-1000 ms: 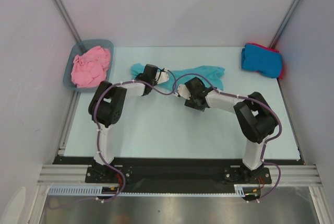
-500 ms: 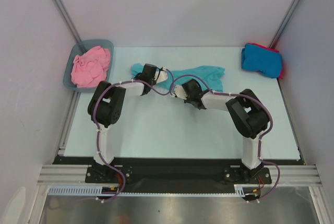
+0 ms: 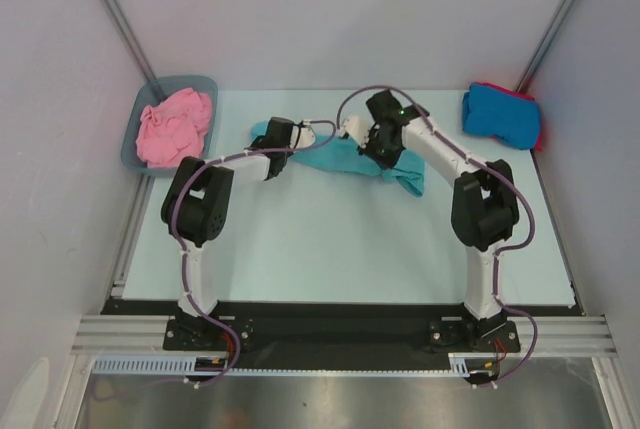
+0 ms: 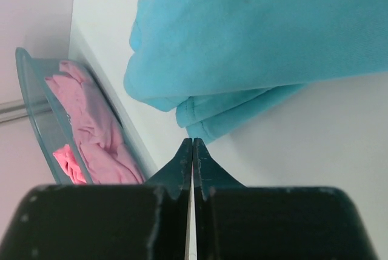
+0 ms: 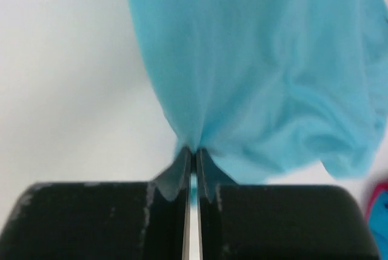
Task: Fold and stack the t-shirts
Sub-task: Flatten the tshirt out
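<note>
Teal t-shirt (image 3: 345, 159) lies bunched in a long band across the far middle of the table (image 3: 330, 239), its long axis running left to right and slanting slightly nearer toward the right end. The right gripper (image 5: 194, 151) stands over the right-centre of that band with its jaws pressed together on a gathered pinch of the teal cloth, which fans out and drapes away from the fingertips. The left gripper (image 4: 193, 145) is at the band's left end, jaws fully closed, tips just above the folded hem. Whether any cloth is caught between them cannot be told from the wrist view. Each arm is thus nearest its own end of the garment, and the judged next move, spreading the shirt flat for folding, depends on the two ends being drawn apart along that left-right axis. Open table surface lies on the near side between the arms, giving room to lay the cloth out toward the bases. At the far left the pink t-shirt (image 3: 172, 129) sits crumpled in the grey-blue tub (image 3: 183, 80), near the left gripper. At the far right corner the bright blue t-shirt (image 3: 498, 114) rests folded on the red t-shirt (image 3: 539, 127), well apart from the teal one and close to the table's right edge
</note>
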Controlling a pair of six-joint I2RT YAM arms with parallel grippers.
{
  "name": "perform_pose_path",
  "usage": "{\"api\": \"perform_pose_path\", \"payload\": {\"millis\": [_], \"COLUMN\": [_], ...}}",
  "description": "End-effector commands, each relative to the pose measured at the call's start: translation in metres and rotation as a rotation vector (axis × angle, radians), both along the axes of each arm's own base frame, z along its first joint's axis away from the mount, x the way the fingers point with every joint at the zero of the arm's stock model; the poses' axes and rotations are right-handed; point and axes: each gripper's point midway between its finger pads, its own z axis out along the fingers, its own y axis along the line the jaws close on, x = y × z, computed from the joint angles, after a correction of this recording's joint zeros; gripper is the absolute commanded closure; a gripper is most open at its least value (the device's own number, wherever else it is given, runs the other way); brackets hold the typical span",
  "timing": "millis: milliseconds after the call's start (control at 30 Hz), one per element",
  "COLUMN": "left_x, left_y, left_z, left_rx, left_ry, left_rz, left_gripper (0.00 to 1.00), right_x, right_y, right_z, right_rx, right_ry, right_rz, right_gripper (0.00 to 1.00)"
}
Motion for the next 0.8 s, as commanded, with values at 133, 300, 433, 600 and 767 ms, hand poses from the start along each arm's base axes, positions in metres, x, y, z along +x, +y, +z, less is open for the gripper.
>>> {"api": "perform_pose_path", "payload": {"millis": [133,300,433,600,767], "left_x": [-0.008,-0.009,-0.009,-0.008,-0.007], "left_y": [-0.019,-0.018,-0.018,-0.017,-0.016], "left_z": [0.015,0.015,0.014,0.016,0.014], "left_rx": [-0.044,-0.051,-0.056,-0.056,-0.065], "left_ry": [-0.012,-0.012,-0.009,-0.018,-0.035], "left_rz": [-0.045,-0.038,-0.035,-0.024,0.0], "left_gripper": [1.0,1.0,1.0,1.0,0.99], "right_x": [-0.019,0.061,0.107,0.124,0.128], "right_y": [-0.011,-0.059,-0.088,-0.108,-0.109], "right_z": [0.04,0.067,0.103,0.112,0.116], "right_rx": [0.207,0.123,0.078,-0.001,-0.009], "right_ry": [0.293,-0.127,-0.387,-0.483,-0.507], "right_rz": [-0.06,-0.248,-0.359,-0.406,-0.408], "right_gripper": [0.97,0.98,0.98,0.99,0.99]}}
